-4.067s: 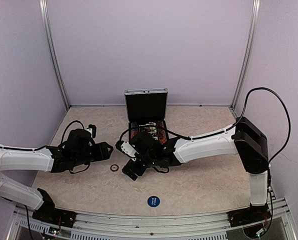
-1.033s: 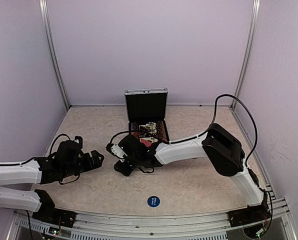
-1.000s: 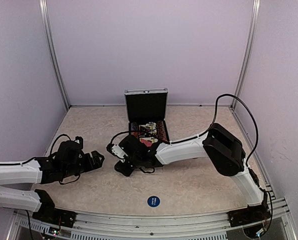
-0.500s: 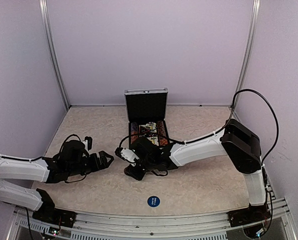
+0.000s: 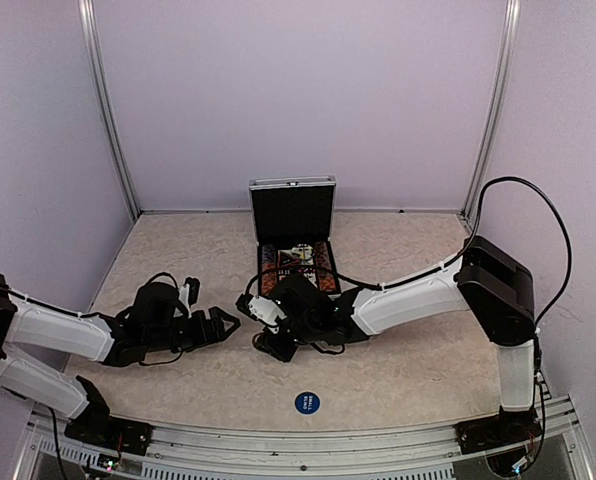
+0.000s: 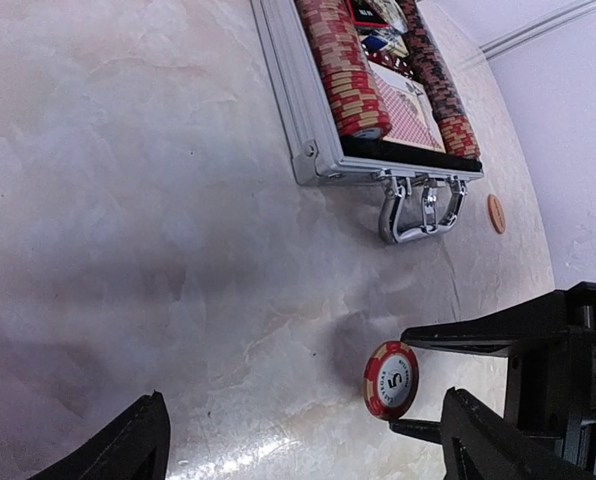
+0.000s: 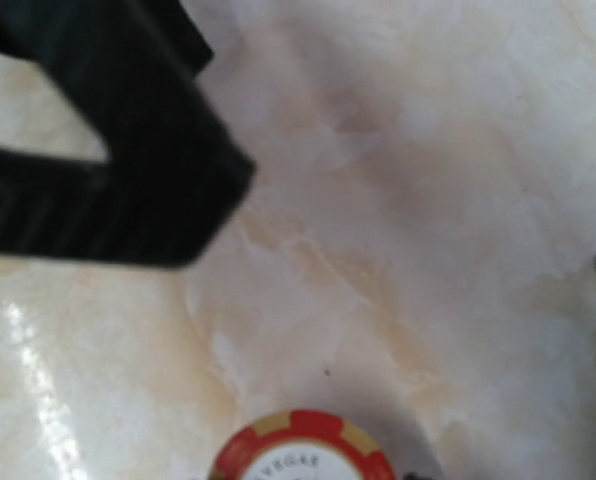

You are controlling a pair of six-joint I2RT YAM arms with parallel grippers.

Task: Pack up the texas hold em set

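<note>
The silver case (image 5: 294,262) lies open on the table with its black-lined lid (image 5: 292,212) upright. In the left wrist view its tray (image 6: 308,150) holds rows of red chips (image 6: 343,65) and a red card deck (image 6: 410,100), with the metal handle (image 6: 423,205) at the front. My right gripper (image 5: 265,343) is shut on a single red chip (image 6: 391,378) marked 5, held on edge just above the table. The same chip (image 7: 303,452) fills the bottom of the right wrist view. My left gripper (image 5: 228,322) stands open just left of it, empty.
A blue round button (image 5: 307,402) lies near the front edge of the table. A small orange disc (image 6: 495,213) rests on the table beside the case's handle. A black finger (image 7: 108,170) of my left gripper looms close to the held chip.
My left gripper has slid right towards the right gripper, its jaws opening wider. My right gripper has closed, holding the chip.
</note>
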